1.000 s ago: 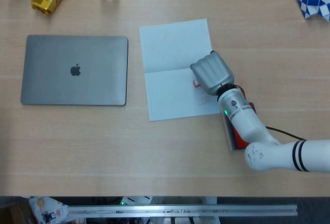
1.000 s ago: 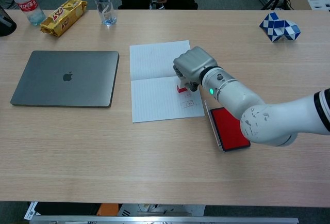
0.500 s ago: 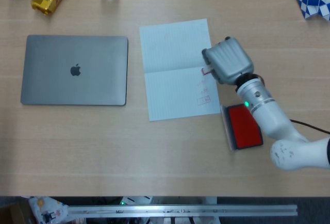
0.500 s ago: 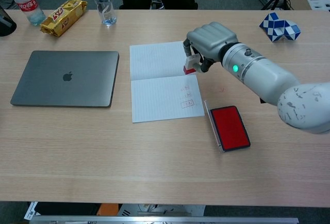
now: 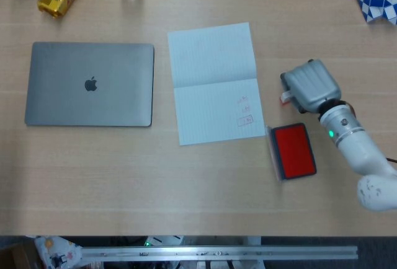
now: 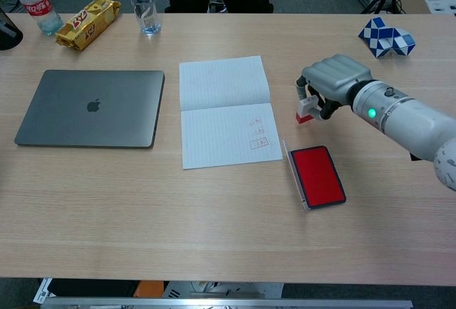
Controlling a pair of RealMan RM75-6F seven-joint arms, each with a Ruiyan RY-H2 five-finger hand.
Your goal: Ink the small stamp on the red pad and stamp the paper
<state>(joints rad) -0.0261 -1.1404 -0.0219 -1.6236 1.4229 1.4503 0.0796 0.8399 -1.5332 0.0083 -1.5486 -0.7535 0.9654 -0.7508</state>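
Holding the small stamp with a red base and pale grip (image 6: 306, 110) between its curled fingers, the right hand (image 6: 329, 82) sits over bare wooden counter (image 6: 214, 209), off the paper's edge. In the head view only a red-and-white sliver of the stamp (image 5: 285, 97) shows at the hand's (image 5: 308, 84) left side; whether the base touches the counter cannot be told. The left hand shows in neither view.

Red ink pad in its open dark case (image 6: 317, 175) lies near the hand on the robot's side, apart from it, lid raised along the pad's left edge (image 5: 294, 150). White lined sheet of paper with a centre fold (image 6: 224, 110) lies to the hand's left, just beside the pad's corner. Three small red stamp marks (image 6: 259, 132) sit in a column at the paper's lower right; their text is too small to read.

Writing and marks:
- Closed grey laptop (image 6: 91, 107), far left of the hand, bears an Apple logo.
- Yellow snack packet (image 6: 87, 22) has red lettering, not legible.
- Red-labelled plastic bottle (image 6: 32, 1) has white script, not legible.
- Clear water bottle (image 6: 142, 1): label unreadable.

Blue-and-white folded puzzle snake (image 6: 385, 38) lies beyond the hand, well apart.
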